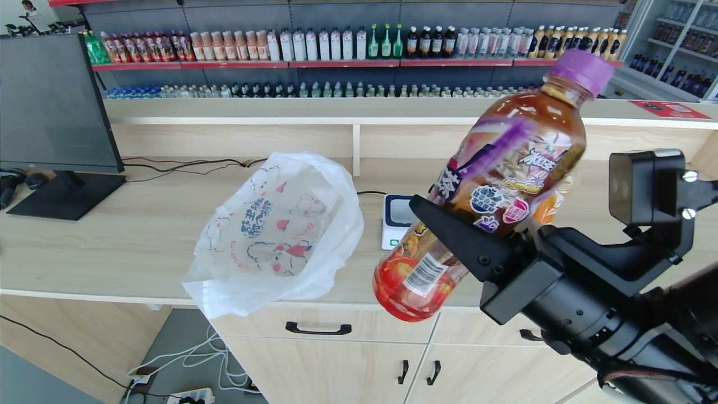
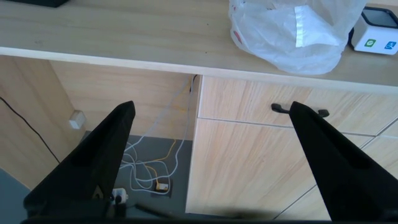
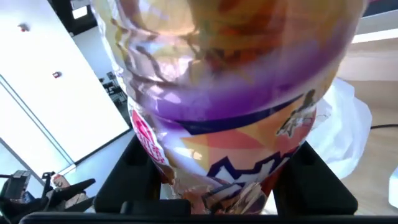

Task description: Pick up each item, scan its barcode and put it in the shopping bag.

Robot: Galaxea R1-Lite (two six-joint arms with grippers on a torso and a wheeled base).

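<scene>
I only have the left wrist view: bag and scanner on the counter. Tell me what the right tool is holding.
Observer: The right tool is shut on a purple-capped drink bottle, held tilted, cap uppermost.
Operator: Give me the barcode's position.
Observer: The barcode is near the bottle's lower end, turned toward the robot, away from the scanner.
Operator: Place the bottle against the bag.
Observer: It hangs to the robot's right of the shopping bag, apart from it.

We count one bottle (image 1: 493,185), one shopping bag (image 1: 280,230), one scanner (image 1: 395,221) and one monitor (image 1: 53,101). We also count two grippers, the left gripper (image 2: 211,109) and the right gripper (image 1: 465,241). The shelved drinks (image 1: 336,44) behind are too many for us to count
</scene>
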